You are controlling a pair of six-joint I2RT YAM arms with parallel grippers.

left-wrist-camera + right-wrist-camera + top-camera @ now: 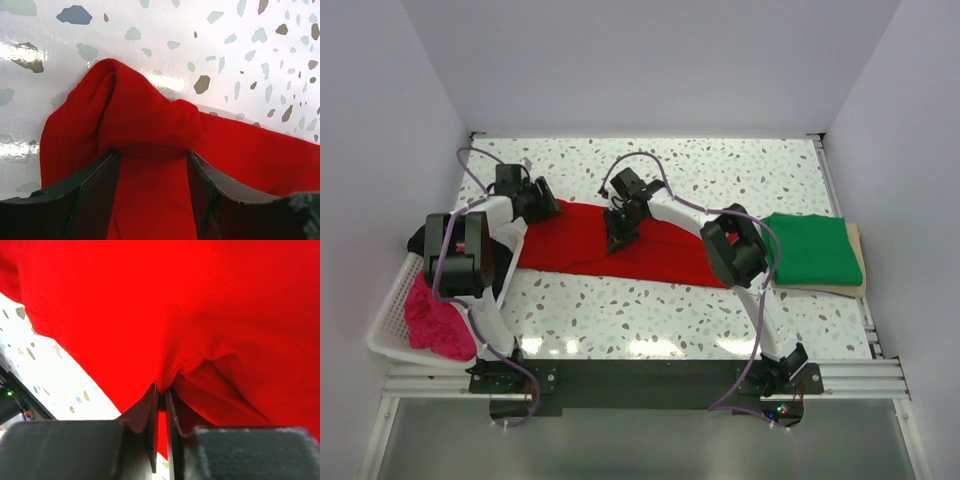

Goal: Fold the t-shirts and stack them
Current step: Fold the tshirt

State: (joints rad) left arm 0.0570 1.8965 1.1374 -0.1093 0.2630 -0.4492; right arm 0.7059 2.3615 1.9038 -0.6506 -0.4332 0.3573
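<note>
The bright red t-shirt (570, 240) lies spread across the middle of the table. My left gripper (542, 208) is at its far left corner. In the left wrist view the jaws (152, 152) stand wide open astride a bunched fold of the red t-shirt (140, 110). My right gripper (618, 243) is on the shirt's middle. In the right wrist view it (161, 387) is shut on a pinched fold of the red t-shirt (200, 300). The green t-shirt (810, 250) lies folded at the right. The magenta pink t-shirt (430, 320) is crumpled in the basket. A dark shape (417, 240) behind the left arm may be the black t-shirt.
The white slotted basket (390, 320) hangs at the table's left edge. A tan t-shirt lies under the green t-shirt at the right edge. The speckled tabletop (720, 170) shows behind and in front of the red shirt.
</note>
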